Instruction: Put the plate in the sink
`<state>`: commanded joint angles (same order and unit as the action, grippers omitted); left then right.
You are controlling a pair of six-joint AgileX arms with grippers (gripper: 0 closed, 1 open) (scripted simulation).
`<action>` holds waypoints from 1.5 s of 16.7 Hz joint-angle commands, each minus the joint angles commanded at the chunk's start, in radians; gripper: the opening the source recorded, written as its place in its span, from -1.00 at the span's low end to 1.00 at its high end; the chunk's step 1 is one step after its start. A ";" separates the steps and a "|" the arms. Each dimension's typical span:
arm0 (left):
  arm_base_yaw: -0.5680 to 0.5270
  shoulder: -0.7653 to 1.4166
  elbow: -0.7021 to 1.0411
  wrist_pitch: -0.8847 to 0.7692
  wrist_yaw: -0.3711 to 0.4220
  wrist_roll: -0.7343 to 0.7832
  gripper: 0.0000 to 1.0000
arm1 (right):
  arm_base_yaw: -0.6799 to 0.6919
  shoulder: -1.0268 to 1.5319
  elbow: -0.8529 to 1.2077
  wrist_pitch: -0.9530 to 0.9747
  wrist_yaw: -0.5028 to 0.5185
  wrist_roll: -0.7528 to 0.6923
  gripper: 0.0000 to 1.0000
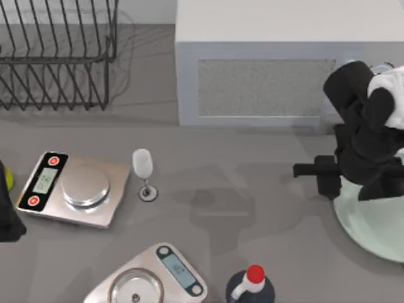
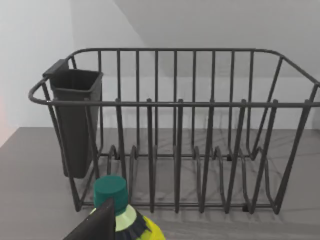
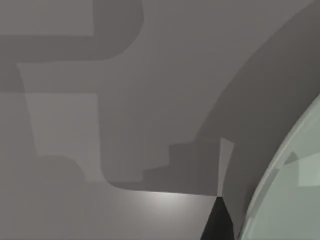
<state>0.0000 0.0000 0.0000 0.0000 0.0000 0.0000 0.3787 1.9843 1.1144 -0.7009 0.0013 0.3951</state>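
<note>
Right arm [image 1: 366, 136] reaching in from right; left arm parked left.

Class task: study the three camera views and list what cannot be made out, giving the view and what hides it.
- Plate, top view: cut off by the picture's right edge and partly covered by the right arm.
- Right gripper, top view: whether its fingers are open or shut cannot be told.
- Yellow bottle, left wrist view: lower body cut off by the bottom edge.

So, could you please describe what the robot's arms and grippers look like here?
The right arm is blocky matte black with a white segment near its top; its right gripper is plain black. The left arm at the table's left edge is also black. No cables or markings are visible.
</note>
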 joint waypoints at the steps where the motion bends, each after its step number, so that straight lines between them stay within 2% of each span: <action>1: 0.000 0.000 0.000 0.000 0.000 0.000 1.00 | 0.000 0.000 0.000 0.000 0.000 0.000 -1.00; 8: 0.000 0.000 0.000 0.000 0.000 0.000 1.00 | 0.000 0.000 0.000 0.000 0.000 0.000 -1.00; 10: 0.000 0.000 0.000 0.000 0.000 0.000 1.00 | -0.012 -0.072 0.025 0.002 0.006 -0.002 -1.00; 13: 0.000 0.000 0.000 0.000 0.000 0.000 1.00 | -0.022 -0.098 0.040 -0.060 0.005 -0.009 -1.00; 19: 0.000 0.000 0.000 0.000 0.000 0.000 1.00 | -0.069 -0.171 0.220 -0.428 0.006 -0.022 -1.00; 25: 0.000 0.000 0.000 0.000 0.000 0.000 1.00 | -0.066 -0.167 0.685 -0.868 0.004 -0.020 -1.00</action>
<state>0.0000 0.0000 0.0000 0.0000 0.0000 0.0000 0.3130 1.8169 1.7997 -1.5690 0.0055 0.3747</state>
